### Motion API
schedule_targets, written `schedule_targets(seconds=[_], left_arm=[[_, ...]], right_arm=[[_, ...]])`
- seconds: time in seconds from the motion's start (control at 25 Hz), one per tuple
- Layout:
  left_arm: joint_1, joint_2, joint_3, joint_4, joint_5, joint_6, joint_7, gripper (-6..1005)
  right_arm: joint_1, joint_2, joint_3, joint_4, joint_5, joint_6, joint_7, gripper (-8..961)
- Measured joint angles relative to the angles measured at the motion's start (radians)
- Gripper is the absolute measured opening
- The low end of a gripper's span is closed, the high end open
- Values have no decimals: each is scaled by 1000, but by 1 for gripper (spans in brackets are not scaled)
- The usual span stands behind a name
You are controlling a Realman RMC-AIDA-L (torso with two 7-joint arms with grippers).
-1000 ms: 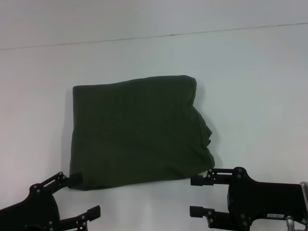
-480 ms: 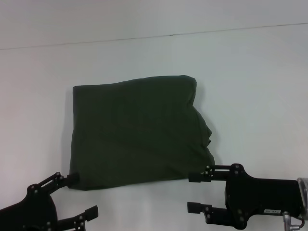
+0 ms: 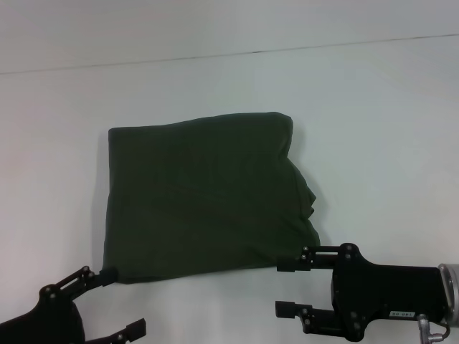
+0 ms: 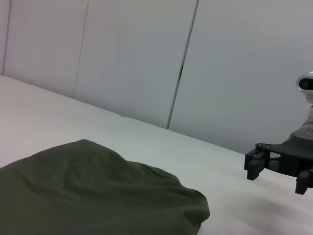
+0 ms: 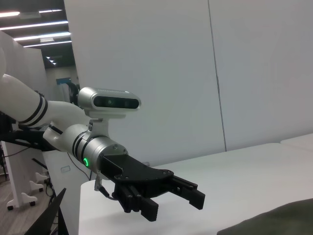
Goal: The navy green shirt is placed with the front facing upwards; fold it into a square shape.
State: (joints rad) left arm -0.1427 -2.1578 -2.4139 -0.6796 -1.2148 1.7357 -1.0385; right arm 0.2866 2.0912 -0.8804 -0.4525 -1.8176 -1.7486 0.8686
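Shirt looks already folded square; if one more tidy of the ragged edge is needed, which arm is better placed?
Probably the right. The right gripper, jaws open, sits just below the navy green shirt's uneven right edge; the left gripper, also open, is by the neat left corner.

No legible text anywhere; a small label on the right gripper (image 3: pixel 285 287) is unreadable.

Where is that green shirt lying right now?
In the head view the navy green shirt lies folded on the white table, left of centre, its near edge just beyond the open left pincer and right pincer.
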Motion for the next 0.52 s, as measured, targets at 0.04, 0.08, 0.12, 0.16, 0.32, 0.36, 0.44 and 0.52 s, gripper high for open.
schedule_targets(seconds=[0.04, 0.08, 0.12, 0.16, 0.32, 0.36, 0.44, 0.52], left_arm=[[0, 0, 0, 0, 1, 1, 0, 935], [0, 0, 0, 0, 2, 1, 0, 935], [0, -1, 0, 0, 2, 1, 0, 934], [0, -1, 0, 0, 3, 2, 0, 934], [-1, -3, 1, 0, 12, 4, 0, 934], [-2, -3, 1, 0, 15, 4, 0, 934], [-3, -3, 1, 0, 20, 4, -1, 934], [-3, -3, 1, 0, 22, 4, -1, 934]], right_arm=[[0, 0, 0, 0, 0, 0, 0, 606], [0, -1, 0, 0, 0, 0, 1, 606], [0, -1, 0, 0, 0, 0, 2, 606], [0, -1, 0, 0, 0, 1, 2, 606], [-1, -1, 1, 0, 0, 2, 2, 607], [-2, -1, 1, 0, 0, 2, 2, 607], [-3, -1, 1, 0, 0, 2, 3, 607], [-4, -1, 1, 0, 0, 2, 3, 606]])
